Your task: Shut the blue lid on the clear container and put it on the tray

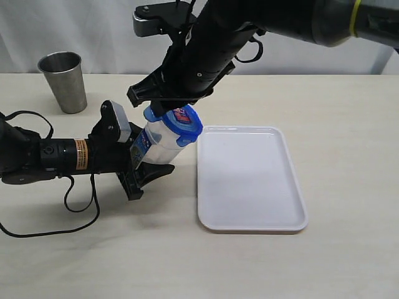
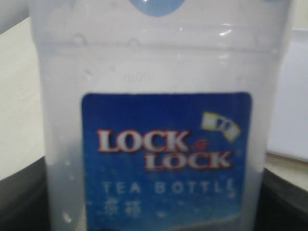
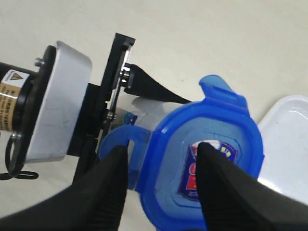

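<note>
With the left end effector clenched on the tilted clear container beside the tray and the right end effector closing on the blue lid, I think an off-centre push could twist the container loose.

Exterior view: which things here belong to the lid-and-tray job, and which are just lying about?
In the job:
clear container, held tilted
blue lid, on the container's mouth
white tray, beside the container

Lying about:
steel cup, upright, far left in the exterior view
</note>
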### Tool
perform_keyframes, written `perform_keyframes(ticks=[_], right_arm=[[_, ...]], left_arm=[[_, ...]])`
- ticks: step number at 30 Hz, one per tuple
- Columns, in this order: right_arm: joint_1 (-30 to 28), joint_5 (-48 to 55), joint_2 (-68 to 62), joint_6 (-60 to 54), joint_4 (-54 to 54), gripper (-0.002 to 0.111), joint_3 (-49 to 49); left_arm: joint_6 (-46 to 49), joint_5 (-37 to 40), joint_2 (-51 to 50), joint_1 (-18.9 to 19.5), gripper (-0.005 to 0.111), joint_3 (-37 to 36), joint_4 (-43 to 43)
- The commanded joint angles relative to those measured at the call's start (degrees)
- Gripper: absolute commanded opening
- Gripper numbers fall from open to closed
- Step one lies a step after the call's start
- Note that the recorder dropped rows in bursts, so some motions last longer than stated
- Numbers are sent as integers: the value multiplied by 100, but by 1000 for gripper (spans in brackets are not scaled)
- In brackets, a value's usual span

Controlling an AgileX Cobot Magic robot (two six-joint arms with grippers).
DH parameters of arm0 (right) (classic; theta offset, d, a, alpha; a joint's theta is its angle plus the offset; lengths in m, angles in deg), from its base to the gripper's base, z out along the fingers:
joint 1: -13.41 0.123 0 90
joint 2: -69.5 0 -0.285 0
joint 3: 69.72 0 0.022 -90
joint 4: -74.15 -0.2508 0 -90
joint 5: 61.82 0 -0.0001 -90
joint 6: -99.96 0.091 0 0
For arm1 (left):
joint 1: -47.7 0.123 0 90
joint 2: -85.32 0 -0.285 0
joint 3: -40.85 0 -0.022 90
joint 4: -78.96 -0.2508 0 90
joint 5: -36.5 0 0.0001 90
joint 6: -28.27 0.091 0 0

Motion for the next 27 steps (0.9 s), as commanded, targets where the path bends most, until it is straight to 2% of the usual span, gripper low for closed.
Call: perform_keyframes(ticks=[1, 9, 16, 27], right_arm=[[-4, 1, 0, 81, 146, 43, 55], [79, 42, -270, -183, -233, 43, 55], [357, 193, -449, -131, 434, 29, 55], [738, 470, -799, 39, 1153, 28, 55]], left_arm=[[-18, -122, 64, -5, 0, 17, 66], [-18, -138, 64, -5, 0, 17, 54], [-18, -225, 64, -5, 0, 17, 54], [-18, -280, 64, -5, 0, 17, 54]])
